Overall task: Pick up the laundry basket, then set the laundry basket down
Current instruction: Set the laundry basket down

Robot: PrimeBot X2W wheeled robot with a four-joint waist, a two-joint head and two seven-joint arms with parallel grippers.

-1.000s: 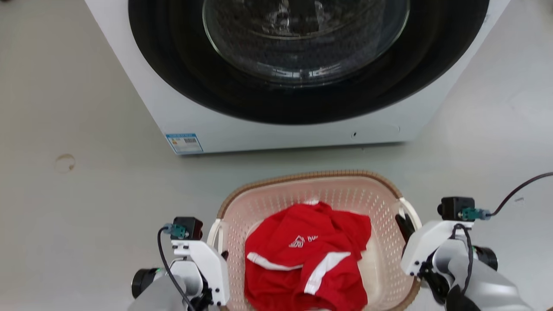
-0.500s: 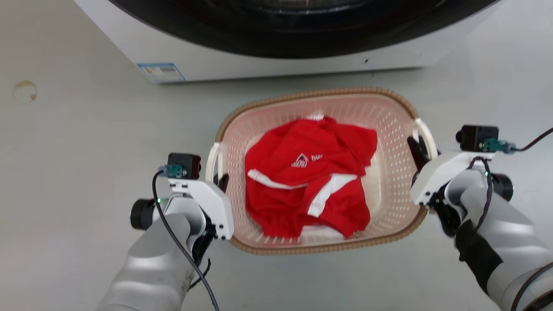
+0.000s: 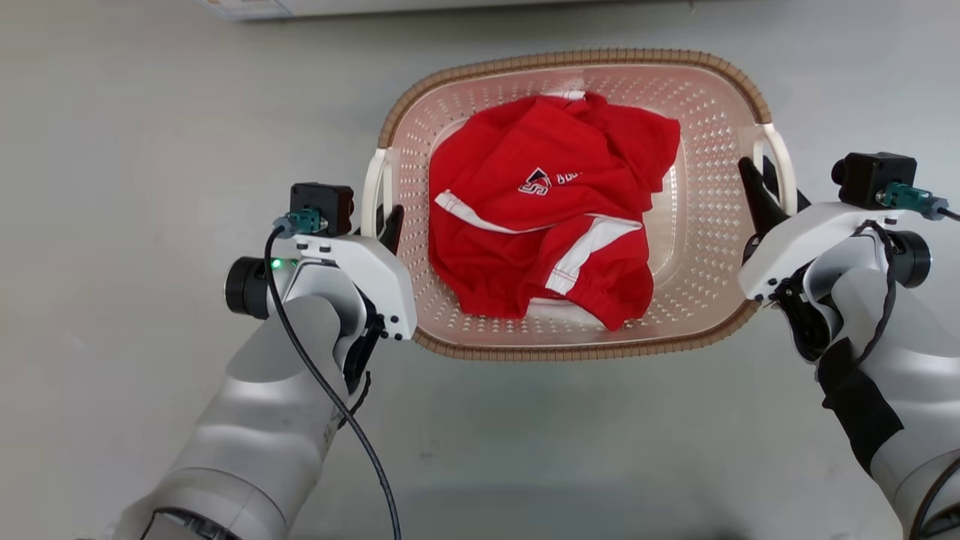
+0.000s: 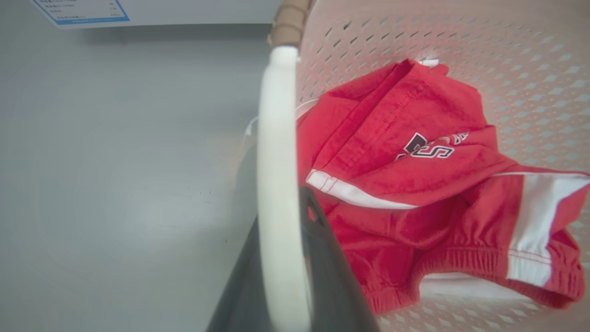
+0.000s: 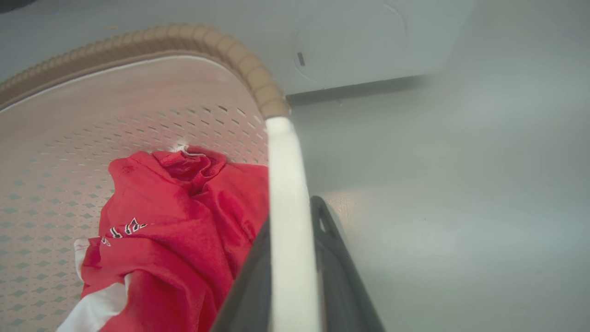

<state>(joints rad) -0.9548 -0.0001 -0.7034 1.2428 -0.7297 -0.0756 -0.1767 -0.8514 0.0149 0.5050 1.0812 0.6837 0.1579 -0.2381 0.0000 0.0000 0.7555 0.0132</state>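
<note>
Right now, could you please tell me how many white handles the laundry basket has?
2: the left handle, gripped by the left end effector, and the right handle, gripped by the right end effector.

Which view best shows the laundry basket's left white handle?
Left wrist view: the white plastic handle runs up the frame, clamped between the left gripper's dark fingers. Head view shows it small at the pale pink perforated laundry basket's left side. Right wrist view shows the opposite handle.
</note>
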